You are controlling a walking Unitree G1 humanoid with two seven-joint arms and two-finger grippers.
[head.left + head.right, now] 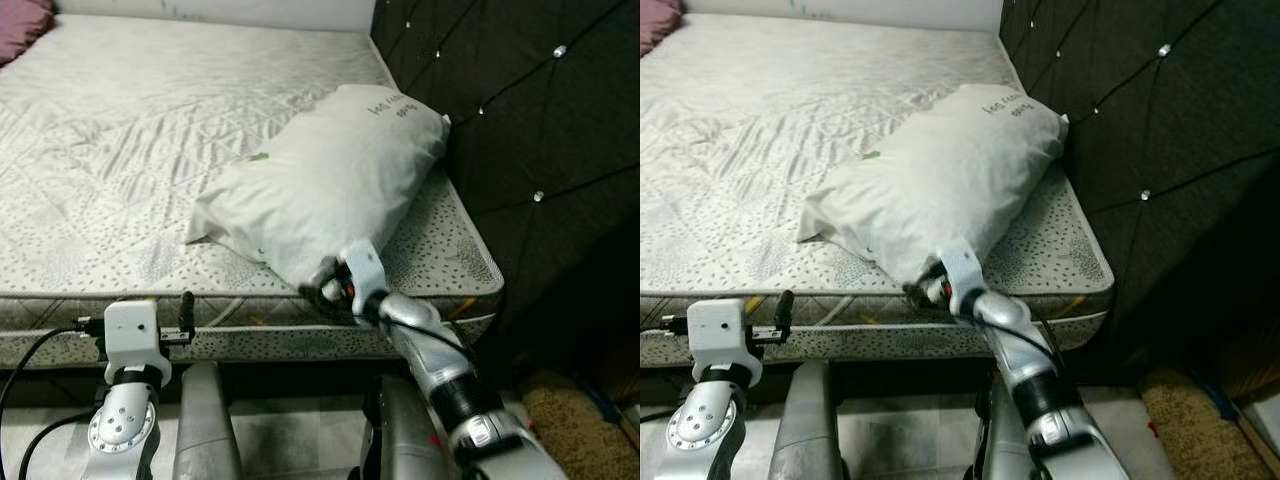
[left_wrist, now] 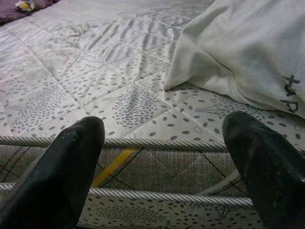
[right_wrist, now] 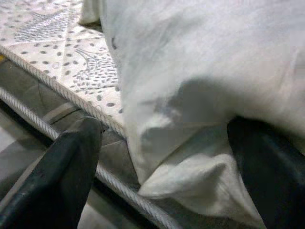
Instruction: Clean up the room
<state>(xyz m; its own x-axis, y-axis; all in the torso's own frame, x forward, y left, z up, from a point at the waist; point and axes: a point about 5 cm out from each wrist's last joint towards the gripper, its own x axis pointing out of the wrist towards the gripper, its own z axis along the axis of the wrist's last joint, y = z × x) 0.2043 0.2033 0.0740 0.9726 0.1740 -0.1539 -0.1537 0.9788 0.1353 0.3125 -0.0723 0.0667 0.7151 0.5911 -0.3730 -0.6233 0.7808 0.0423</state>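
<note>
Pillow on bare mattress beside dark headboard

- Head stereo pair looks forward and down over the bed, both sharing the pillow.
- Left wrist camera faces the mattress edge, close.
- Right wrist camera sits very close against the pillow's corner.

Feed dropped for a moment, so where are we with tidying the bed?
Done: nothing clearly. In hand: the right gripper, open, is at the near corner of the white pillow, which lies askew by the mattress edge. The left gripper, open, waits at the mattress side. Left: gripping and placing the pillow.
</note>
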